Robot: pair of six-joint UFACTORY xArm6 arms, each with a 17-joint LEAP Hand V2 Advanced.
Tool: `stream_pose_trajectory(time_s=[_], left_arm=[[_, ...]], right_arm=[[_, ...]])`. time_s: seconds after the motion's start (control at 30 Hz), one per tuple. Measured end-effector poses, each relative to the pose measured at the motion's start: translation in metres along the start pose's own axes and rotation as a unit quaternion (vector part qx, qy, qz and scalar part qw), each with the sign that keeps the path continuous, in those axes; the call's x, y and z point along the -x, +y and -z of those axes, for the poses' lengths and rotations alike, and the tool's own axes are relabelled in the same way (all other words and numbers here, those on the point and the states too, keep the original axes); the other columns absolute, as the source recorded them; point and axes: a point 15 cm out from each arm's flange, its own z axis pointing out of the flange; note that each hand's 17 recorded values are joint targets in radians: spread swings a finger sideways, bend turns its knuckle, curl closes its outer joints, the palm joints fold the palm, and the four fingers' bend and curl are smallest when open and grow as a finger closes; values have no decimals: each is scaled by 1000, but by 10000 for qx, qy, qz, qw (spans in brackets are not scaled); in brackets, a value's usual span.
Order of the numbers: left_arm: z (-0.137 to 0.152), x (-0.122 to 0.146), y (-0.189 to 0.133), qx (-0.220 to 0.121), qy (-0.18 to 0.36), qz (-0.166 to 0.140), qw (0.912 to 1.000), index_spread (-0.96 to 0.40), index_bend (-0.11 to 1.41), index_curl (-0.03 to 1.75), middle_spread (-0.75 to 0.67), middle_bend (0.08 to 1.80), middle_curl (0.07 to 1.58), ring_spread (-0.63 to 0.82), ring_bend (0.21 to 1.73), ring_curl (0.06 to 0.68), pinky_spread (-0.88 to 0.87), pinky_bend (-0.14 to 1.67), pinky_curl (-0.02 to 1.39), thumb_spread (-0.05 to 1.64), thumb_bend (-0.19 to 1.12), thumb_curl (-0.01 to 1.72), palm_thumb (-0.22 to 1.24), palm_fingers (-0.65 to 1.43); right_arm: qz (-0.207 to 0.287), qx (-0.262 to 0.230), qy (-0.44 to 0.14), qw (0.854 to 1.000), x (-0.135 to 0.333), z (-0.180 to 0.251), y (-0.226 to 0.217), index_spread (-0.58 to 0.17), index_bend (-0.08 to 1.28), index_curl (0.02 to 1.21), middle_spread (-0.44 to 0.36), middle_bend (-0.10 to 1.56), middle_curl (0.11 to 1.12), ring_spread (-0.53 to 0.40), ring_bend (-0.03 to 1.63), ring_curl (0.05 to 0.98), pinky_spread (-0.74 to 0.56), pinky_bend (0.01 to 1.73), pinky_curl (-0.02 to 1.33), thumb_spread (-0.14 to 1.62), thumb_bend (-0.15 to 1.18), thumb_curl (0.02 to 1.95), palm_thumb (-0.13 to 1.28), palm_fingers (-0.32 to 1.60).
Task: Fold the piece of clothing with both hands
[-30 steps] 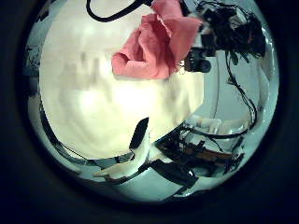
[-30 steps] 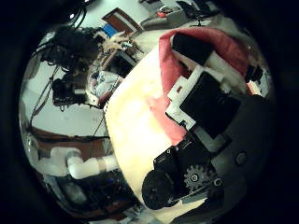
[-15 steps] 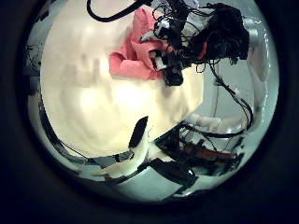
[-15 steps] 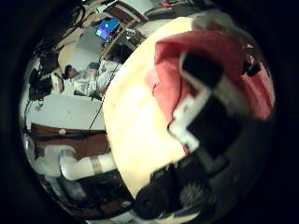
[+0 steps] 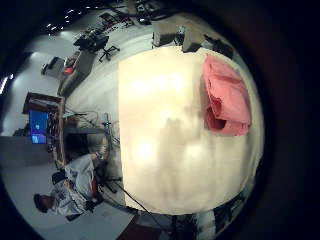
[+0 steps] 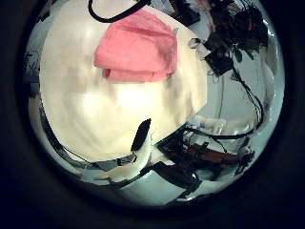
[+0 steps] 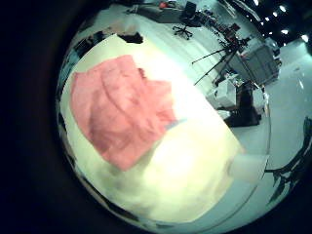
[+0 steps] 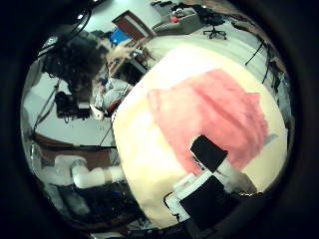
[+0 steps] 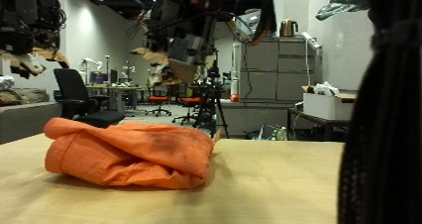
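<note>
Cloth lies bunched on my bench, neither hand touching it. I cannot tell how either hand's fingers are set. Its loose, puffy folds could spring open unpressed.

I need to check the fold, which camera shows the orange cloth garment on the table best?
The right little finger side palm view: the crumpled orange cloth garment is seen there from above. The outside view shows its side; the left little finger side palm view shows it smaller.
</note>
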Motion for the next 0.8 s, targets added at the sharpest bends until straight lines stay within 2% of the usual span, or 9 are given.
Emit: stream_pose_trajectory(time_s=[0.13,0.23,0.3,0.4,0.5,0.6,0.8], left_arm=[[7,-9,1,-3,4,-75,10000,54,150,253,317,182,288,524,472,225,512,293,321,898,-31,314,318,-36],[10,-31,-4,18,37,-257,9997,54,152,256,317,182,287,526,471,224,512,292,321,900,-35,313,310,-35],[9,-51,-8,44,108,-413,9991,54,152,257,317,183,287,526,469,224,512,291,320,905,-37,311,291,-33],[4,-91,-22,42,260,-688,9973,54,156,261,320,183,286,528,465,223,512,286,319,913,-34,309,277,-36],[-16,-135,-37,117,425,-968,9943,54,159,266,334,179,283,538,448,217,519,281,318,919,-32,308,268,-49],[-53,-166,-48,333,474,-1231,9907,54,156,269,349,172,275,538,436,215,518,268,314,927,-30,308,267,-61],[-129,-192,-41,936,537,-1401,9842,75,142,260,373,169,261,547,428,214,523,265,315,934,-31,306,259,-77]], right_arm=[[-264,276,-11,9993,-22,28,28,-411,213,387,-54,364,360,97,604,278,365,792,322,1058,-25,419,757,16],[-439,676,-123,9967,-28,36,56,-402,190,379,-18,329,350,142,552,262,409,765,304,1054,-30,410,732,0],[-696,885,-120,9936,-45,55,79,-396,183,371,-3,306,342,164,525,252,420,735,291,1058,-33,401,709,-12],[-957,880,-42,9915,-68,74,95,-390,176,359,13,282,336,184,490,241,426,694,277,1059,-28,392,694,-10],[-1050,832,9,9910,-77,84,99,-384,175,349,24,259,331,199,463,233,424,662,265,1061,-25,386,690,-2],[-1142,927,-7,9891,-84,84,108,-380,173,342,32,241,327,208,440,228,420,636,259,1065,-24,383,685,2],[-1332,968,-18,9863,-99,95,126,-379,173,332,44,208,323,218,391,220,400,564,249,1084,-17,377,702,-12]])
